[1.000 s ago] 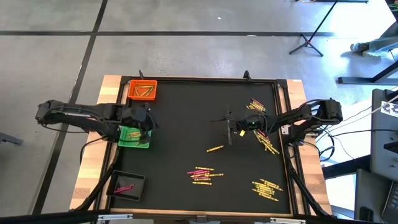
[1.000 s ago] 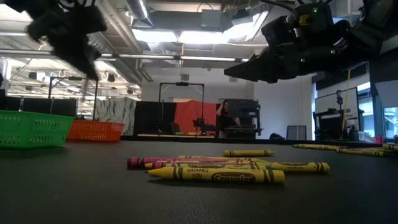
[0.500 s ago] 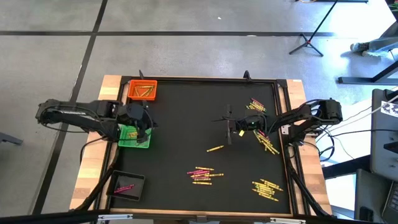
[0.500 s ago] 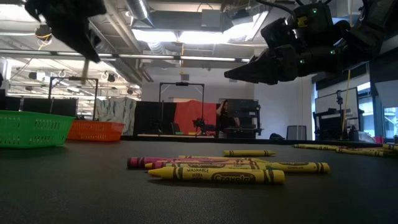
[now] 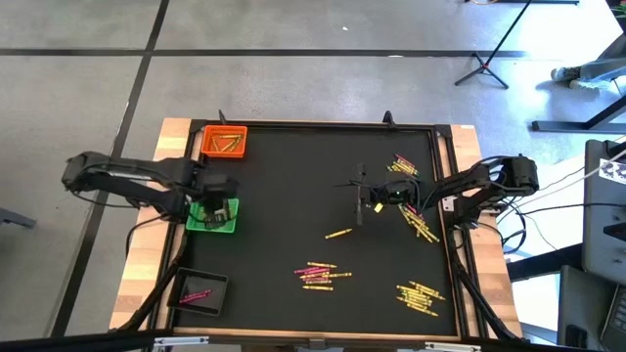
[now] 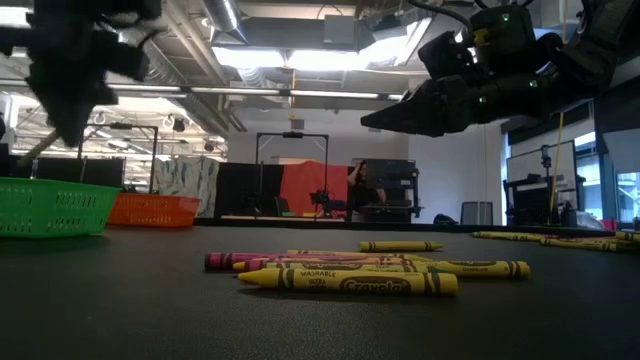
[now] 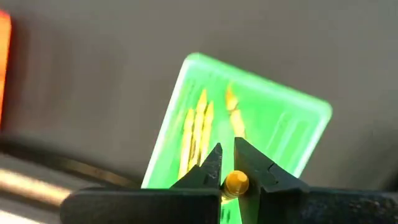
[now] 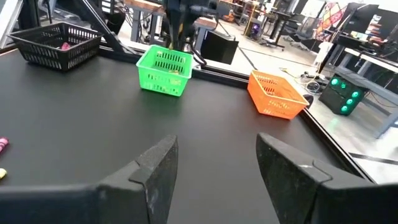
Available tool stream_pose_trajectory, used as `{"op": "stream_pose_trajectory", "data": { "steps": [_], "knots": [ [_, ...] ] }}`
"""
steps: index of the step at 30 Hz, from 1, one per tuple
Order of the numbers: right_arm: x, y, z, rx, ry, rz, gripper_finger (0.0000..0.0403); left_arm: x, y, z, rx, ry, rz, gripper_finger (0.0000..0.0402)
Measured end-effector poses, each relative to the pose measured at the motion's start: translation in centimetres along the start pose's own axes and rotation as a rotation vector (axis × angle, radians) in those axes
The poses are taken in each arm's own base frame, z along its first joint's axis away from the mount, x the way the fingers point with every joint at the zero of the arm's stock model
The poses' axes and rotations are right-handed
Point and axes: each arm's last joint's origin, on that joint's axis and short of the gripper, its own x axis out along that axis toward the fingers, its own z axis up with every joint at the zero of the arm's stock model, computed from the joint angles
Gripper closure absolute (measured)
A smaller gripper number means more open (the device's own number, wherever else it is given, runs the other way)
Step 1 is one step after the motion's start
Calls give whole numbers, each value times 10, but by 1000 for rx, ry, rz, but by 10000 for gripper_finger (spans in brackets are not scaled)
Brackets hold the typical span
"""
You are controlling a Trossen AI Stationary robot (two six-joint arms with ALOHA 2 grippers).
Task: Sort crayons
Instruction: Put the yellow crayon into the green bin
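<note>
High view: left tool (image 5: 220,208) over the green tray (image 5: 201,222) at 9 o'clock; right tool (image 5: 364,200) near centre; crayons (image 5: 318,275) scattered toward 5 o'clock on the tabletop (image 5: 284,196).
Left wrist: fingers (image 7: 211,168) clamped on a yellow crayon (image 7: 236,183).
Right wrist: fingers (image 8: 158,168) apart.

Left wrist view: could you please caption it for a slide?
Left gripper, shut on a yellow crayon, above the green tray.

Yellow and pink crayons (image 5: 320,274) lie scattered in clusters on black mat.
</note>
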Motion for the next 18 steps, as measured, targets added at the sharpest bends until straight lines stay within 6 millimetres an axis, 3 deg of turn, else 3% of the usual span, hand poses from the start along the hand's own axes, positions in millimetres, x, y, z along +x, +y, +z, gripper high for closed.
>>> {"op": "stream_pose_trajectory", "data": {
  "steps": [11,18],
  "knots": [
    [0,0,0,0,0,0,188,30,-4,0,-73,246,16,395],
    [0,0,0,0,-1,0,188,36,-6,5,-72,243,33,367]
  ]
}}
